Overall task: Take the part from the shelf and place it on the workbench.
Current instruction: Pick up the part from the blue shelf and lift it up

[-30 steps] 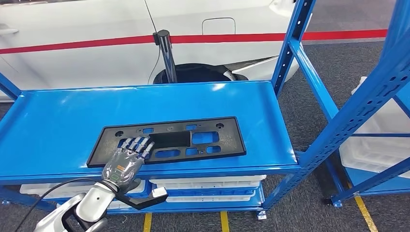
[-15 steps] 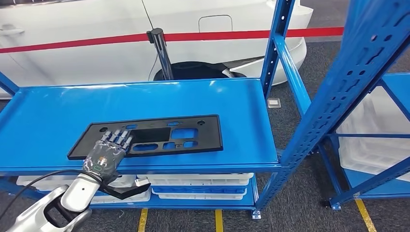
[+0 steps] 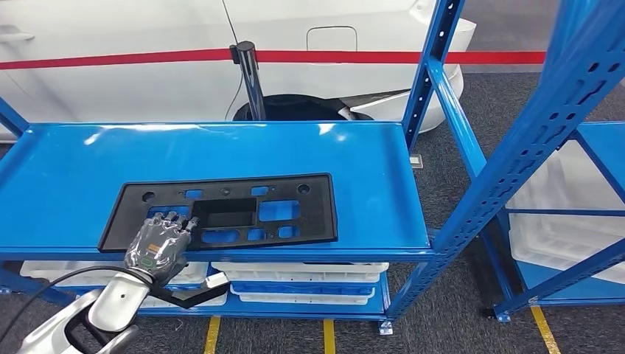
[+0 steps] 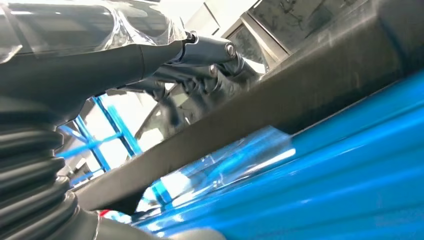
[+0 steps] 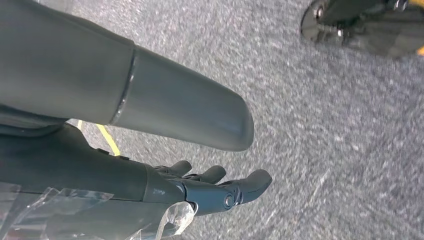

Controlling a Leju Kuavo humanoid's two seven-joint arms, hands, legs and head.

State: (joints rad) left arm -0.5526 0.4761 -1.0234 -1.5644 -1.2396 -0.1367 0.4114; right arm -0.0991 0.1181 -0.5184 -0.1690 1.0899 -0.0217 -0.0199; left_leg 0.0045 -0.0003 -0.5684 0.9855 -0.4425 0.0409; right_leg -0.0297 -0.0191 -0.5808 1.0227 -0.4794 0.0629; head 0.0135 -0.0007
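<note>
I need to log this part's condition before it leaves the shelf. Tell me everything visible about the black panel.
The black panel is a flat, long rectangular plate, apparently matt plastic, with several rectangular cut-outs and small round holes near its corners. It lies flat near the front edge of the blue shelf. The left robot hand rests on its near left edge, fingers on top. No damage is visible.

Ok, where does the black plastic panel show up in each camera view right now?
Head view: the black panel lies flat near the front edge of the blue shelf, with the left hand over its near left part.
Left wrist view: the panel is a dark band running across the picture above the blue shelf, fingers on top of it.
Right wrist view: not in it; grey floor.
Shared landmark: the blue shelf.
</note>
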